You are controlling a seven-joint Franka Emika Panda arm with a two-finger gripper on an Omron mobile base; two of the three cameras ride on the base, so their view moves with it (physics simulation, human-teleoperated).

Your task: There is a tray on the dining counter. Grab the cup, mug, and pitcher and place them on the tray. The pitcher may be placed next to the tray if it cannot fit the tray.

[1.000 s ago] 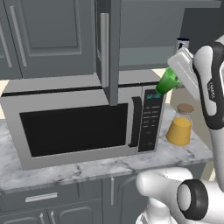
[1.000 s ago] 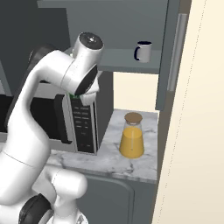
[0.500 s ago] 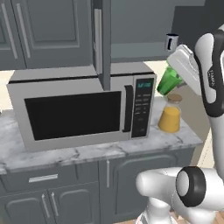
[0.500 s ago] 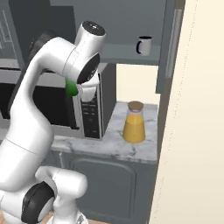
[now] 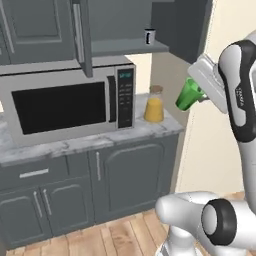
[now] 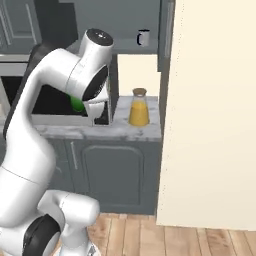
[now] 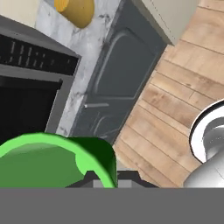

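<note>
The gripper point(image 5: 196, 95) has its jaws closed tight on the green cup point(image 5: 188, 95), carried tilted in the air beside the microwave point(image 5: 65, 102), likely for transport to the tray. The pitcher point(image 5: 154, 104) stands on the worktop point(image 5: 90, 140) next to the microwave. The mug point(image 5: 148, 36) sits above on an open cupboard shelf point(image 5: 125, 47).

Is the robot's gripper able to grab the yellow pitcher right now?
Probably not. The gripper is shut on the green cup, so it has no free jaws, and the pitcher stands apart on the marble counter beside the microwave.
</note>
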